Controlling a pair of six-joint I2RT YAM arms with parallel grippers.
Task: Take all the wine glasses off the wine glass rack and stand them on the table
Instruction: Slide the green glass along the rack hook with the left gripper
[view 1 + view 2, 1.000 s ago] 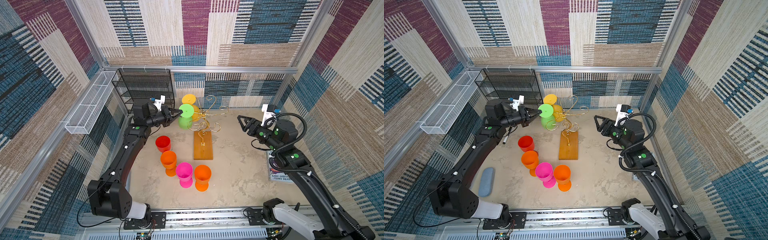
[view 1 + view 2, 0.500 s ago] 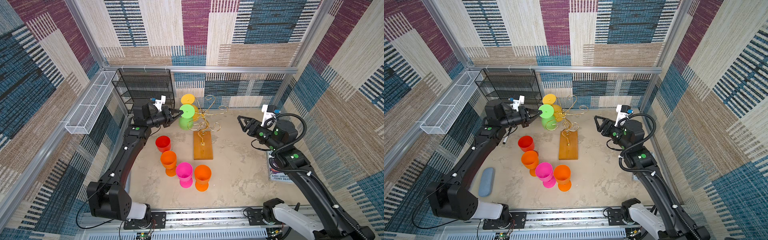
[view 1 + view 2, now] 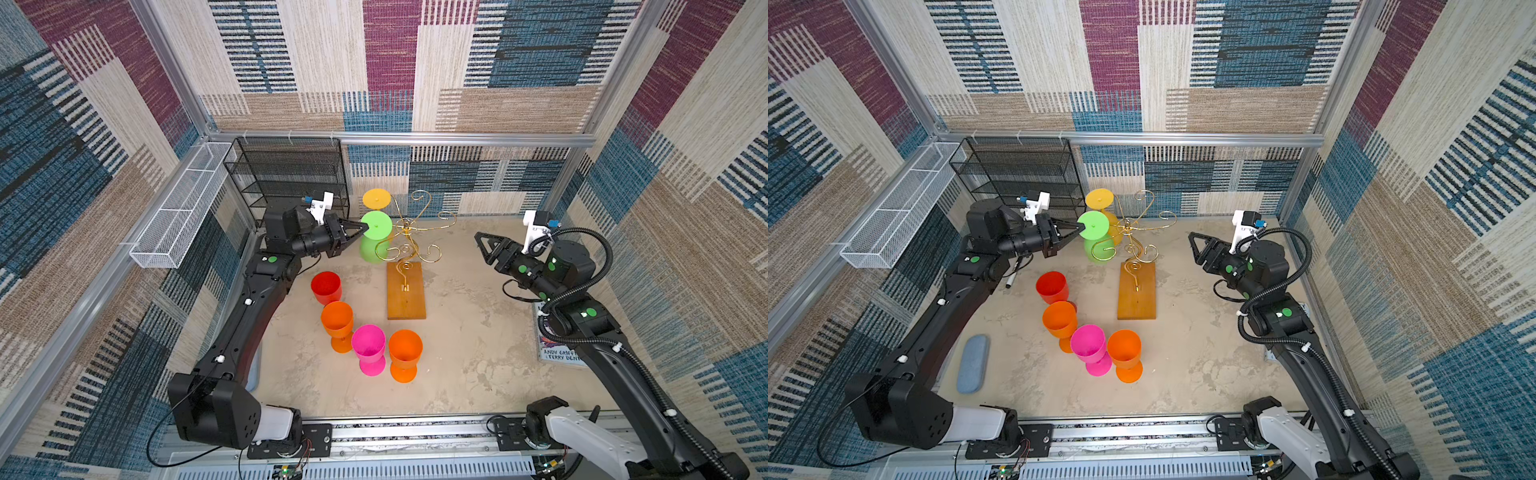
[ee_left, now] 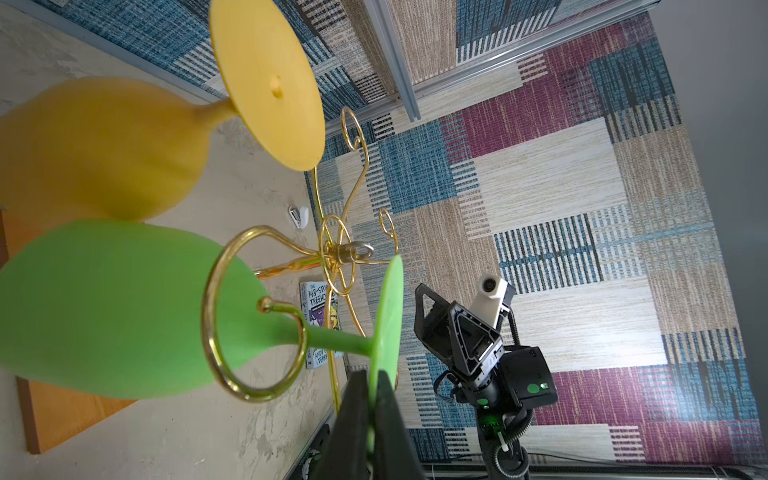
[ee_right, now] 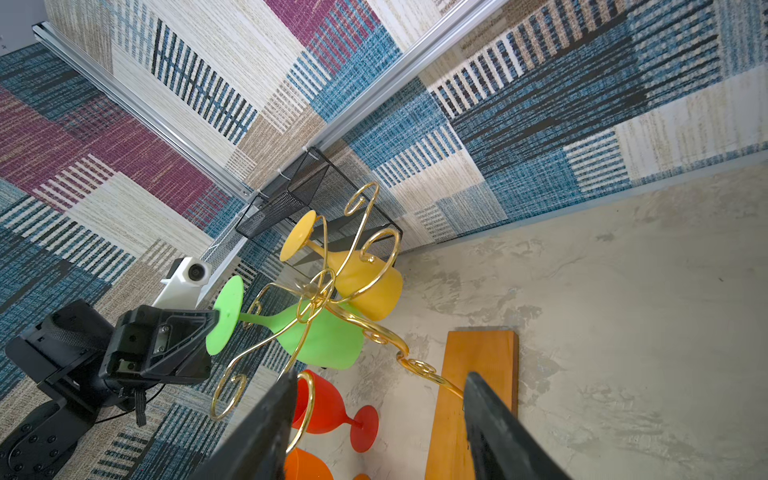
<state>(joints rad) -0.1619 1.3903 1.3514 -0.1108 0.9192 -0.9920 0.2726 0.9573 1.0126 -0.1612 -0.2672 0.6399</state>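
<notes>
Little has changed in the last second: your left gripper (image 4: 376, 405) stays pinched shut on the foot rim of the green wine glass (image 4: 104, 307), still hanging in the wine glass rack (image 3: 406, 291). Just beyond the jaws a gold scroll loop (image 4: 257, 394) rings its stem, with a yellow glass (image 4: 104, 149) close beside. Your right gripper (image 3: 484, 249) stands open, empty, well apart.

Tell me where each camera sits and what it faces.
Top views: high above the arm bases, looking down on the table; both arms and the wine glass rack show.
Left wrist: on the left arm, looking past left fingers shut on the green wine glass, toward the right arm.
Right wrist: on the right arm, looking between the open right fingers at the rack and left arm.
Shared: both wrist views show the green wine glass.
</notes>
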